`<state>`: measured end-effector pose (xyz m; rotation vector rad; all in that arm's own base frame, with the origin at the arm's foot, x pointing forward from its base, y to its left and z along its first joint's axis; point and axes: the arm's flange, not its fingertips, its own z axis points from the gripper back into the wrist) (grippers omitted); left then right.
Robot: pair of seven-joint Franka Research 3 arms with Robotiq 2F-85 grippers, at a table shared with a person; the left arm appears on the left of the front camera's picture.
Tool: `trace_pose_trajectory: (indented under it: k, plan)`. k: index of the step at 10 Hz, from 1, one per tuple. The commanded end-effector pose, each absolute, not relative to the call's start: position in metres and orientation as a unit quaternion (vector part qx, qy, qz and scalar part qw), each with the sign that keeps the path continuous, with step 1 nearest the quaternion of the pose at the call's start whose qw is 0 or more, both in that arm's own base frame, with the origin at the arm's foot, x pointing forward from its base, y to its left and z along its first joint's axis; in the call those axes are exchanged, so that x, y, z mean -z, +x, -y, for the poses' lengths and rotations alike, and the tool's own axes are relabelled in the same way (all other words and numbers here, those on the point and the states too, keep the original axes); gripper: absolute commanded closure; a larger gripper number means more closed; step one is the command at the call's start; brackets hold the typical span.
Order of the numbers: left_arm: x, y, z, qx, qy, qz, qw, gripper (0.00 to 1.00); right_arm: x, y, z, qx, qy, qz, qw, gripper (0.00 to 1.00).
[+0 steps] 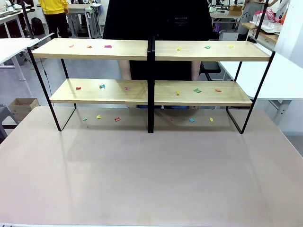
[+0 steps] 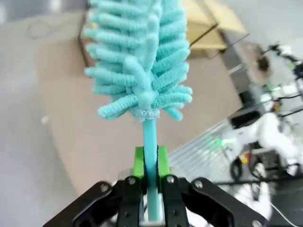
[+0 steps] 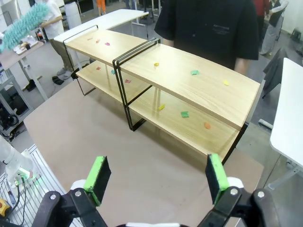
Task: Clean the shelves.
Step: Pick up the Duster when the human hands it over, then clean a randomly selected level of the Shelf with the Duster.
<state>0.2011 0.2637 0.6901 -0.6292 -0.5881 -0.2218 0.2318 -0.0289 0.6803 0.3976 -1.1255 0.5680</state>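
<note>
— How far along is it?
— Not started, I'd say. The shelves [image 1: 128, 49] stand at the far side of the tabletop [image 1: 151, 179], with coloured scraps [image 1: 108, 47] on all four boards and underneath.
— And the tools?
— The left tool [image 2: 151, 163] pinches the handle of a teal duster [image 2: 142, 61]. The right tool [image 3: 157, 166] is spread wide and holds nothing.
— Any writing?
— Small print on the person's shirt [image 3: 203, 23], but it's unreadable.

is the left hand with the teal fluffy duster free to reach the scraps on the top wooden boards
Probably yes: the left hand holds the teal fluffy duster, and the light-wood shelves lie open above.
</note>
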Motion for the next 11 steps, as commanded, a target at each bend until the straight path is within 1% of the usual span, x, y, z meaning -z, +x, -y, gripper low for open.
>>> trace_pose_trajectory:
  k: [1, 2, 3, 4, 11]
  plan:
    - [-0.665, 0.199, -0.281, 0.094, -0.28, 0.188, 0.937, 1.0, -0.68, 0.232, 0.028, -0.264, 0.185, 0.523, 0.789, 0.0]
    - [-0.647, 0.201, -0.288, 0.077, -0.255, 0.142, 0.953, 1.0, -0.68, 0.232, 0.028, -0.264, 0.185, 0.523, 0.789, 0.0]
    - [-0.637, 0.208, -0.288, 0.086, -0.261, 0.134, 0.952, 1.0, -0.68, 0.232, 0.028, -0.264, 0.185, 0.523, 0.789, 0.0]
    - [-0.652, 0.196, -0.289, 0.075, -0.268, 0.188, 0.942, 1.0, -0.68, 0.232, 0.028, -0.264, 0.185, 0.523, 0.789, 0.0]
    - [-0.652, 0.196, -0.289, 0.075, -0.268, 0.188, 0.942, 1.0, -0.68, 0.232, 0.028, -0.264, 0.185, 0.523, 0.789, 0.0]
